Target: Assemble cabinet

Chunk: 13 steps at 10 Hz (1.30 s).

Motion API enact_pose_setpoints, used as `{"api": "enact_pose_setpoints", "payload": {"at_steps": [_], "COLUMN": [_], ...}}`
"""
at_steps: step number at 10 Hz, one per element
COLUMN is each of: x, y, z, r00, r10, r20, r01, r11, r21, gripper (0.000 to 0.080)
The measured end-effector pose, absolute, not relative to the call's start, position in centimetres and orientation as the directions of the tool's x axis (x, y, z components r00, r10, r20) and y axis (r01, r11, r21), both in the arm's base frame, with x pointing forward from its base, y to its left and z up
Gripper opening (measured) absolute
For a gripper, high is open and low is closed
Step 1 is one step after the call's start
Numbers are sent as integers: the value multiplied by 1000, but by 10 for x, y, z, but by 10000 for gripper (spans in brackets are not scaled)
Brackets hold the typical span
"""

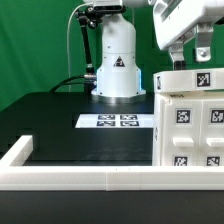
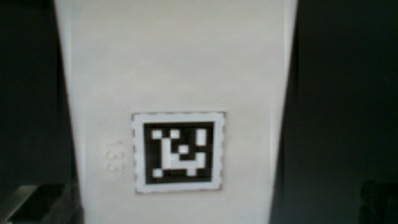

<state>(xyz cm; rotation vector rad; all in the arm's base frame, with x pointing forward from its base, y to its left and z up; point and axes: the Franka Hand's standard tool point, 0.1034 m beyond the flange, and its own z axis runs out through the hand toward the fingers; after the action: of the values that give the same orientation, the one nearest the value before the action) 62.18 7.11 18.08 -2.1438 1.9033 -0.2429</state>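
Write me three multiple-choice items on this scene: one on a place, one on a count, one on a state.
1. Where in the exterior view does the cabinet stand?
A at the left
B at the right
C in the middle

2. How many tags does the marker board carry?
A two
B four
C six

3. How does the marker board rest?
A standing on edge
B lying flat on the table
C hanging in the air

Key:
1 B: its tagged white shell fills the exterior view's right side.
2 B: four black-and-white squares show on it.
3 B: it lies level on the black surface.
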Motion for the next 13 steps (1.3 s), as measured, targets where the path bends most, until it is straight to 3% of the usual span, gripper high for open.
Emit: {"api": "enact_pose_setpoints", "payload": {"at_steps": [2,5,9,13], "x": [624,624,629,632], "y": [74,75,82,73], "z": [203,200,203,202], "r00": [150,210,644,820], "r10": [-986,-977,-757,-541], "r20": [-68,-44,112,186], "r01": [-936,-926,-710,-495], "r11": [-120,-184,-645,-834], "r21": [-330,-329,-281,-243], "gripper": [796,796,796,796]}}
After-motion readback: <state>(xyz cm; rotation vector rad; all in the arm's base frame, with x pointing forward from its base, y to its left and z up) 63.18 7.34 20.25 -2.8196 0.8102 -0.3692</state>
